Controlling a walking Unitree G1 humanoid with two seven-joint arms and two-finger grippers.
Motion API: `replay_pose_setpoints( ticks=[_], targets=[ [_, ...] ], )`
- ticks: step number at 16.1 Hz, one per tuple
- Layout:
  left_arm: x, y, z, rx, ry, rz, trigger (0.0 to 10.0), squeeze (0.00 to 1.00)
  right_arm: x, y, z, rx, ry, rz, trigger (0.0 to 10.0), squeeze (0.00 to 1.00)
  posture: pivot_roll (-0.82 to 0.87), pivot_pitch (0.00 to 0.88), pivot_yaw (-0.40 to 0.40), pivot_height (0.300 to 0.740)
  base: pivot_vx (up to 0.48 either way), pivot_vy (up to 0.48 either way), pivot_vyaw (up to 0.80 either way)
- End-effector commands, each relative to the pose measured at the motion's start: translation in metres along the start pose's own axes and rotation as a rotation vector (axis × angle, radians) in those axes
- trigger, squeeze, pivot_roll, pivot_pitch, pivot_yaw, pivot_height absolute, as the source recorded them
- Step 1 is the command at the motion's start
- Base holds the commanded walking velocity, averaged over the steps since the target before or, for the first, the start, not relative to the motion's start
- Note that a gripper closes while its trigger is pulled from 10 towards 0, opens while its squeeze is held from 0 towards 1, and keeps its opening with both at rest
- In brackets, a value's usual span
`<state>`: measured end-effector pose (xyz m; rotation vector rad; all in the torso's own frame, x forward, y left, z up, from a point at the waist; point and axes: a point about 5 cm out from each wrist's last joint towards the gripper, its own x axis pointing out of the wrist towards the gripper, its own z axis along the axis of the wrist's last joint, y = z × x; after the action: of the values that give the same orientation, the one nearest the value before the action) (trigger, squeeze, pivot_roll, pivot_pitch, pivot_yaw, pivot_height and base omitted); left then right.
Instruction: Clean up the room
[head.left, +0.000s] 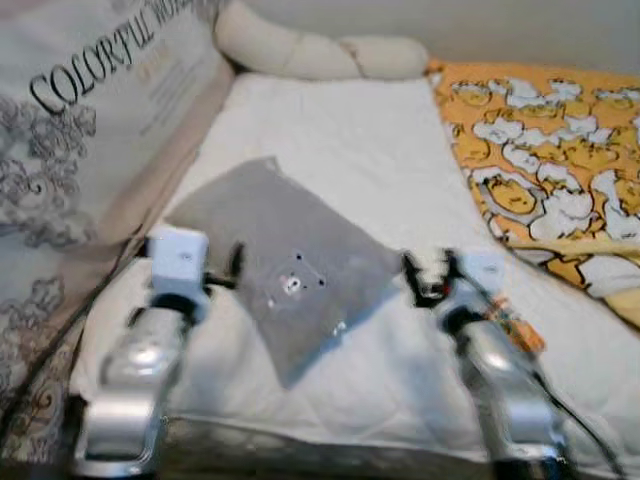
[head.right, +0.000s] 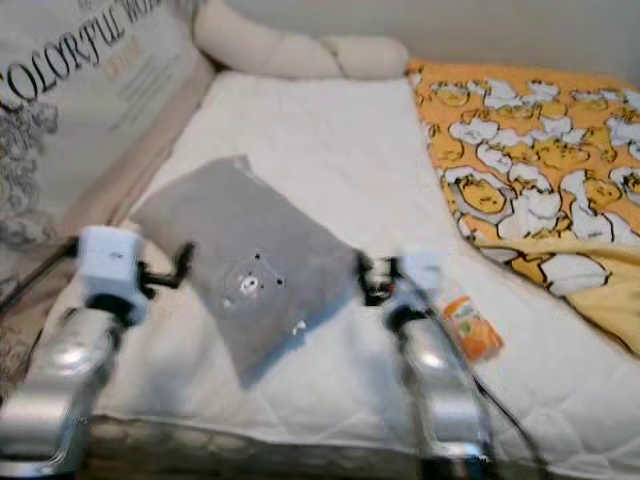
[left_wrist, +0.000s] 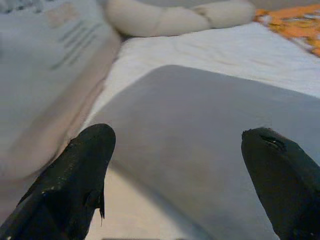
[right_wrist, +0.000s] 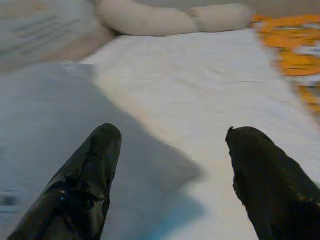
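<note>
Both hands look set to take the grey pillow (head.left: 285, 265), which lies askew on the white bed (head.left: 400, 160). The left hand (head.left: 235, 265) and right hand (head.left: 425, 272) flank it, fingers apart, empty. Next, I judge, each must close on a soft edge. The pillow is flat, rectangular and plush; the sheet is quilted; an orange blanket (head.left: 540, 170) lies beside it.

Matt grey cloth pillow (head.left: 285, 260), quilted white mattress (head.left: 350, 150)
</note>
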<state>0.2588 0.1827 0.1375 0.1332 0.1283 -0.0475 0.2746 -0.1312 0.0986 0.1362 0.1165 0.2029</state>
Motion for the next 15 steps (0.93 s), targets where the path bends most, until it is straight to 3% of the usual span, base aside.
replay_pose_setpoints(
  ticks=[1,2,3,4,7,9,10,11,13,15],
  targets=[
    [0.002,-0.005,0.002,-0.043,-0.014,-0.031,10.0,0.00,-0.001,-0.009,0.003,-0.012,-0.013,-0.020,10.0,0.00,0.07,0.000,-0.011,0.740,0.000,0.000,0.00],
    [0.008,0.002,0.000,-0.140,0.005,-0.015,10.0,0.00,0.003,-0.011,0.008,0.008,-0.025,0.001,10.0,0.00,0.07,0.000,-0.012,0.740,0.000,0.000,0.00],
    [0.012,0.008,0.000,-0.184,0.008,0.002,10.0,0.25,0.005,-0.012,0.010,0.022,-0.030,0.014,10.0,0.00,0.07,0.000,-0.011,0.740,0.000,0.000,0.00],
    [0.019,0.018,-0.001,-0.228,0.020,0.023,10.0,1.00,0.011,-0.014,0.015,0.062,-0.032,0.044,10.0,0.00,0.07,0.000,-0.011,0.740,0.000,0.000,0.00],
    [0.036,0.028,-0.009,-0.319,0.084,0.000,10.0,1.00,0.031,-0.015,0.025,0.051,-0.013,0.091,10.0,0.00,0.06,0.000,-0.003,0.740,0.000,0.000,0.00],
    [0.055,0.028,-0.026,-0.465,0.172,-0.029,10.0,1.00,0.056,-0.023,0.029,0.048,0.035,0.094,10.0,0.00,0.06,0.000,0.000,0.740,0.000,0.000,0.00],
    [0.059,0.024,-0.029,-0.467,0.191,-0.049,10.0,0.22,0.063,-0.028,0.028,0.016,0.066,0.074,10.0,0.00,0.06,0.000,0.004,0.740,0.000,0.000,0.00],
    [0.064,0.019,-0.035,-0.499,0.221,-0.080,10.0,0.00,0.070,-0.035,0.030,-0.007,0.083,0.047,10.0,0.00,0.05,0.000,0.010,0.740,0.000,0.000,0.00],
    [0.070,0.005,-0.047,-0.525,0.286,-0.140,10.0,0.00,0.080,-0.051,0.033,-0.051,0.113,-0.008,10.0,0.00,0.04,0.000,0.020,0.740,0.000,0.000,0.00],
    [0.072,-0.010,-0.063,-0.560,0.363,-0.197,10.0,0.00,0.084,-0.065,0.033,-0.026,0.151,-0.040,10.0,0.00,0.04,0.000,0.021,0.740,0.000,0.000,0.00]
  ],
)
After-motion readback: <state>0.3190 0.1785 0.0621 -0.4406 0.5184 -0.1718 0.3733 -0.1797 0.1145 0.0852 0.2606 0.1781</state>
